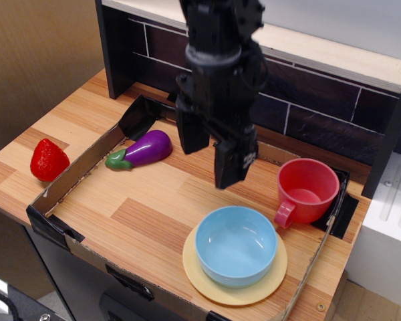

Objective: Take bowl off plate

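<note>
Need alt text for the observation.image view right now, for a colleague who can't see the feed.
A black gripper, jaws open, hangs above a wooden table, up and left of a light-blue bowl that sits on a pale-yellow plate. A red cup stands right of it; a purple eggplant and red strawberry lie farther left.

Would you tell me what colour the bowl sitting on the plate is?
Glossy light blue; the bowl shows clearly in the observation.image view, on the pale-yellow plate.

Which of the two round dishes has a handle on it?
The red cup does; its handle sticks out toward the blue bowl. The bowl is wider, has no handle, and sits on the yellow plate.
</note>
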